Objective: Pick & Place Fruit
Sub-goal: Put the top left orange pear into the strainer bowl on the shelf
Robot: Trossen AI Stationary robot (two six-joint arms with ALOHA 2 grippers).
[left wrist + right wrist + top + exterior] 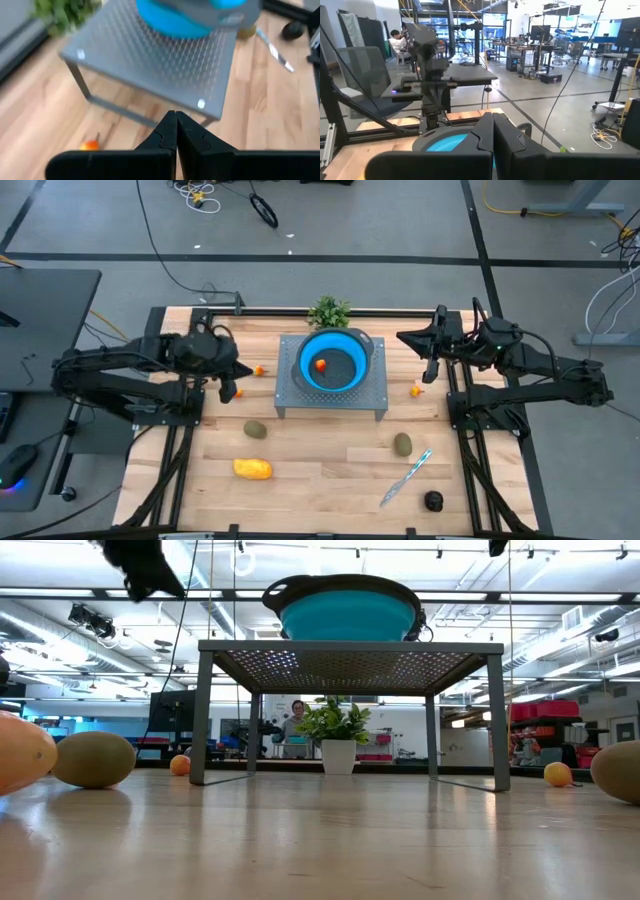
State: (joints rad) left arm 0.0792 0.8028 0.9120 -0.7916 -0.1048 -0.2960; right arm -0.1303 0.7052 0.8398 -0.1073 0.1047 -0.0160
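Note:
A blue bowl (332, 362) stands on a grey perforated stand (372, 398) and holds one tiny orange piece (320, 364). On the table lie three more tiny orange pieces (260, 369) (417, 390), two olive-brown ovals (256, 429) (402, 444), a yellow-orange oblong (252, 469) and a near-black round (433, 501). My left gripper (240, 372) (176, 127) hangs shut above the table just left of the stand, near two orange pieces (90, 145). My right gripper (404, 338) (493, 130) is shut, raised right of the bowl (445, 142), pointing left.
A silver knife with a light-blue handle (405, 477) lies near the table's right front, between the right oval and the black round. A green plant sprig (328, 310) stands behind the stand. In the low view the oblong (20, 750) and an oval (92, 758) sit close by. A person sits in the room beyond.

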